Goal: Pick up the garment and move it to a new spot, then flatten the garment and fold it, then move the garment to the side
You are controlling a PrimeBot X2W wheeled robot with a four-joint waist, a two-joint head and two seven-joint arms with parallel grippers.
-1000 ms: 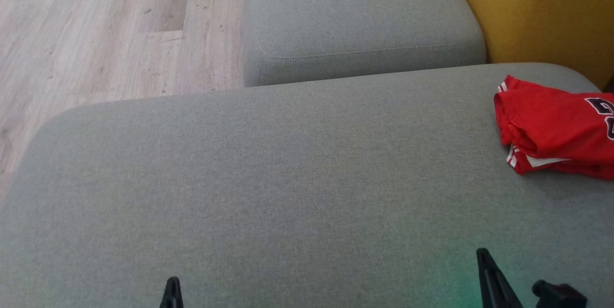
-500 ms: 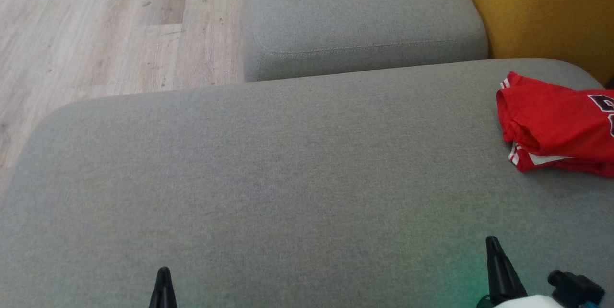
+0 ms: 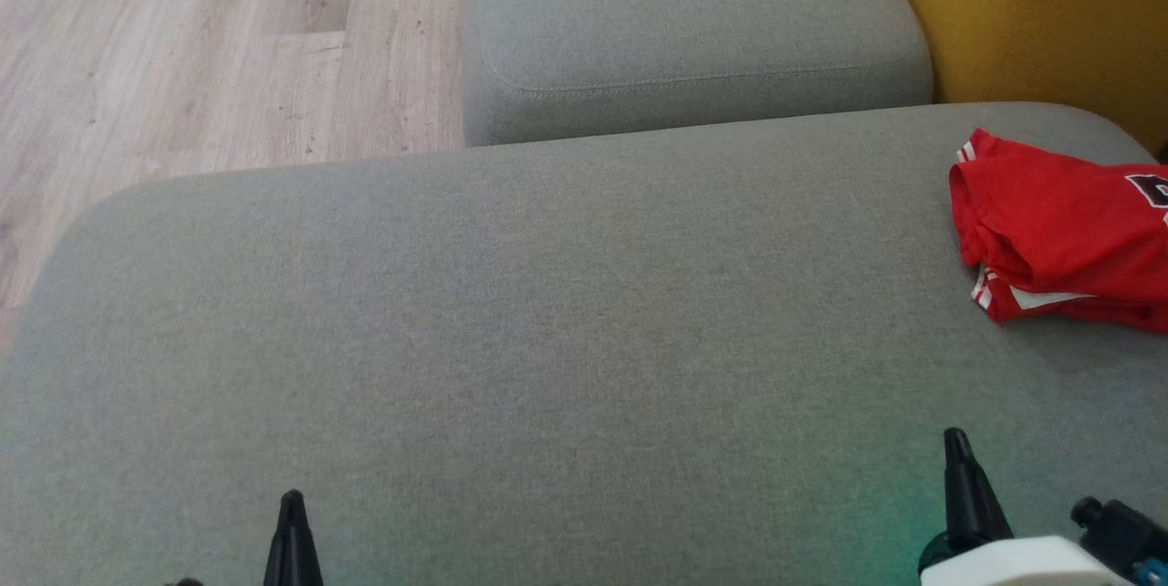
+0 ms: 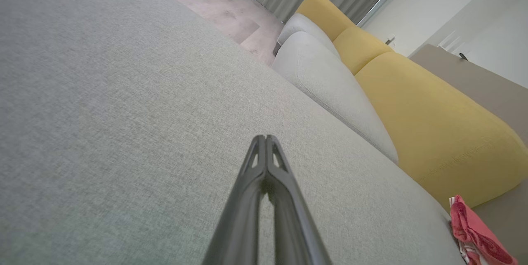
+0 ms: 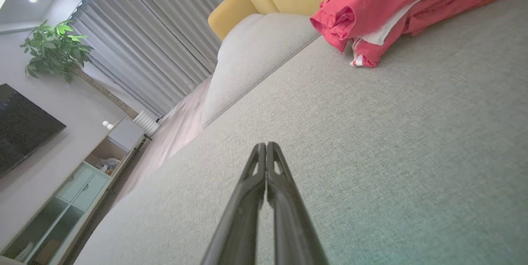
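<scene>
The garment (image 3: pixel 1063 235) is a red jersey with white trim, lying bunched at the right edge of the grey sofa cushion (image 3: pixel 511 321); part of it runs out of the head view. It also lies at the top right of the right wrist view as the garment (image 5: pixel 383 5) and at the bottom right corner of the left wrist view as the garment (image 4: pixel 474 232). My left gripper (image 3: pixel 292 502) sits at the lower left, shut and empty. My right gripper (image 3: pixel 955 440) sits at the lower right, shut and empty, well short of the garment. Both shut pairs of fingers, left gripper (image 4: pixel 265 138) and right gripper (image 5: pixel 266 145), point over bare cushion.
A second grey cushion (image 3: pixel 675 29) lies beyond the near one. Yellow sofa backrests (image 3: pixel 1040 11) rise at the right. Wooden floor (image 3: pixel 201 47) lies to the far left. A TV cabinet (image 5: pixel 78 186), a plant (image 5: pixel 55 48) and curtains (image 5: pixel 156 42) stand across the room.
Both grippers have risen a little higher in the head view; the left tip drifts left, the right tip right. The picture has shifted slightly, so the garment sits a bit higher.
</scene>
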